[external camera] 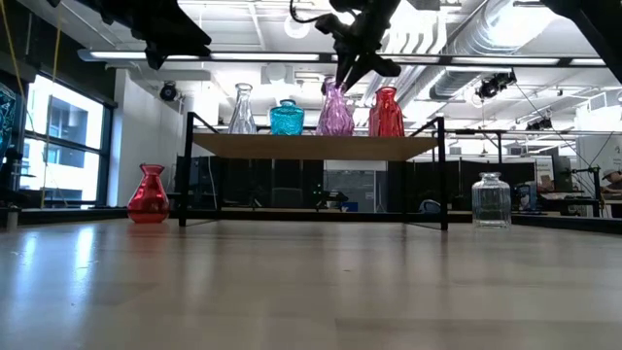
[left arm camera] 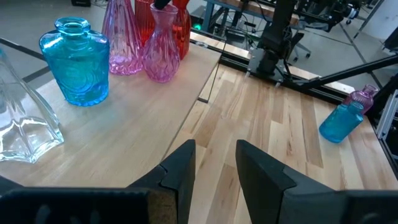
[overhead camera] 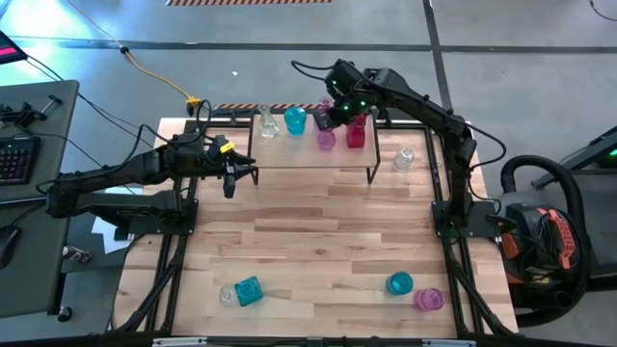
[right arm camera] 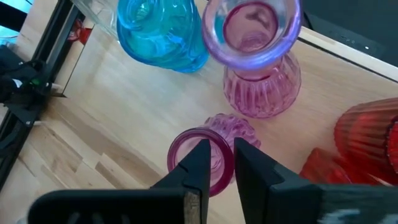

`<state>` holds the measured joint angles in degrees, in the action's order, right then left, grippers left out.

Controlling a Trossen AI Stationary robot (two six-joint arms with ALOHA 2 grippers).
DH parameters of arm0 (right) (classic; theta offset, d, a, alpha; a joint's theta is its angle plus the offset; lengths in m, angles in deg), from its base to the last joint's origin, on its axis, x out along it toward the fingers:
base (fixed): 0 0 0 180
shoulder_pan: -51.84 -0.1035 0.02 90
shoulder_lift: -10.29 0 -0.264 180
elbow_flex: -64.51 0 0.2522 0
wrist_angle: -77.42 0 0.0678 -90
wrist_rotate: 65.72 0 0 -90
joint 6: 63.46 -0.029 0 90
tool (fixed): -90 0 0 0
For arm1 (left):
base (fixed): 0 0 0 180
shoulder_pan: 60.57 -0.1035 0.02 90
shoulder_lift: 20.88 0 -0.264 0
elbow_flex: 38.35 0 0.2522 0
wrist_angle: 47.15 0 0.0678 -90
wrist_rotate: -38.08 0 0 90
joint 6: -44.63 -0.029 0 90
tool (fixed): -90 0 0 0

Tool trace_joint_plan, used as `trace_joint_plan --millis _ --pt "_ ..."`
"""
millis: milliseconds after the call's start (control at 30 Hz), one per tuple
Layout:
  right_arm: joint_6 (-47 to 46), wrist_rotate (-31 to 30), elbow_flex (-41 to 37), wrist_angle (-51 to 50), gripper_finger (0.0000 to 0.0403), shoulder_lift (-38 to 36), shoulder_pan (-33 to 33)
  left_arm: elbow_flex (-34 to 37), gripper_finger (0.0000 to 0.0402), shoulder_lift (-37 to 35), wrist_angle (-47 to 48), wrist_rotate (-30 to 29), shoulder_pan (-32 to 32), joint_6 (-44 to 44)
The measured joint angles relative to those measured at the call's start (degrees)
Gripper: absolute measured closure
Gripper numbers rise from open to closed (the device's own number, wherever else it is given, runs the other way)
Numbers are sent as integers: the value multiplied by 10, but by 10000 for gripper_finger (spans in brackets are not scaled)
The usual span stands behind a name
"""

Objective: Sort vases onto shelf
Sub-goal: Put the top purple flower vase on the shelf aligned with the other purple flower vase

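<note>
The shelf (overhead camera: 289, 154) stands at the table's far side. On it stand a clear vase (overhead camera: 268, 123), a teal vase (overhead camera: 295, 120), two pink vases and two red vases (overhead camera: 356, 132). My right gripper (right arm camera: 222, 146) reaches down from above over the shelf and is shut on the nearer pink vase (right arm camera: 200, 160), which stands beside the taller pink vase (right arm camera: 255, 37). My left gripper (left arm camera: 216, 149) hovers at the shelf's left end, its fingers a narrow gap apart, touching nothing. My right gripper holds the nearer pink vase by the rim of its mouth (right arm camera: 225, 163). One finger (right arm camera: 198, 163) is inside the mouth and the other outside, with the glass wall between them. The fingers come from above, pointing down. The vase stands upright with its base on the shelf top (external camera: 335, 109).
On the table lie or stand a clear jar (overhead camera: 404, 158) right of the shelf, a red vase (external camera: 148, 194) left of it, and near the front edge a teal vase with a clear one (overhead camera: 241, 292), another teal (overhead camera: 399, 283) and a pink one (overhead camera: 429, 300). Bare wood lies mid-table.
</note>
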<state>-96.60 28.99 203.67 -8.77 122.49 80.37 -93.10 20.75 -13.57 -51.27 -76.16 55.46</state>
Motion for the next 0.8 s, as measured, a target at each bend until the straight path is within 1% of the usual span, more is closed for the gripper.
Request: trace_joint_plan --millis 333,800 --pt "0 -2 1 6 352 13 0 0 296 0 0 0 0 0" --pt "2 -2 2 11 351 12 0 0 296 0 0 0 0 0"
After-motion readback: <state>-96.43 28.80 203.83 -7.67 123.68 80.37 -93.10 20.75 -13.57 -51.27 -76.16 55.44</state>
